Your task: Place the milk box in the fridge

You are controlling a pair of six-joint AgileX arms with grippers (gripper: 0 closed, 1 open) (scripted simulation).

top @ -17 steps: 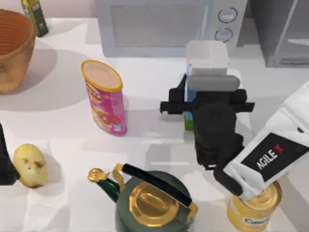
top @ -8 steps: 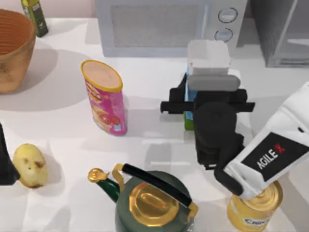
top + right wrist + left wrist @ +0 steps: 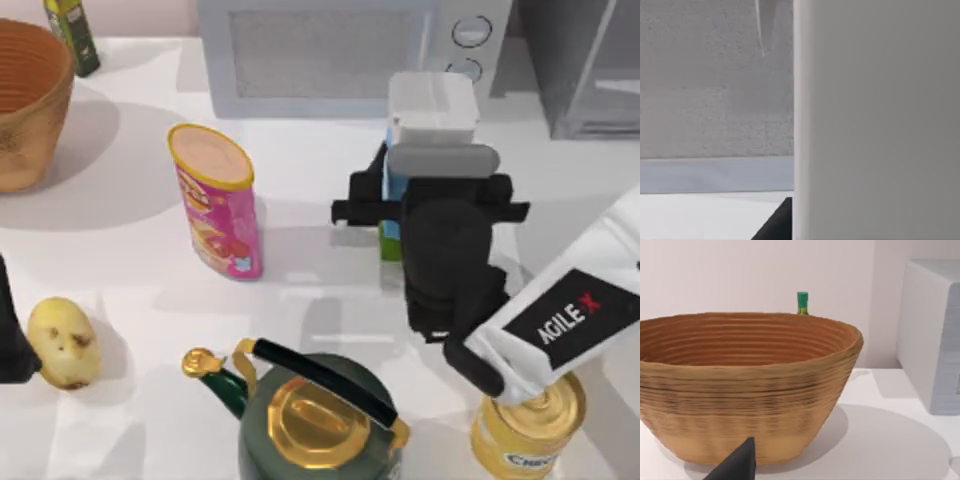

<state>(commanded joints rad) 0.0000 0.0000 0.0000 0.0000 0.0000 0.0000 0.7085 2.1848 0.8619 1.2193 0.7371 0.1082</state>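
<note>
Your right gripper (image 3: 400, 205) sits around the milk box (image 3: 431, 108), which stands upright in front of the microwave (image 3: 340, 55), near the fridge (image 3: 590, 60) at the table's far right; the jaws look pinched on its sides, one dark finger (image 3: 775, 225) showing beside the white wall. Treat the carton as stiff, light to middling and smooth, likely to dent or slip, so hold the flat sides at mid-height. You have one milk box, one fridge, one pink tube (image 3: 218, 200), one kettle (image 3: 315, 415). Your left gripper (image 3: 737, 465) is parked by the basket (image 3: 740, 385); its jaws I cannot tell.

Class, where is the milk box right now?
In the top view the milk box stands right of centre, in front of the microwave, with the right gripper around it.
</note>
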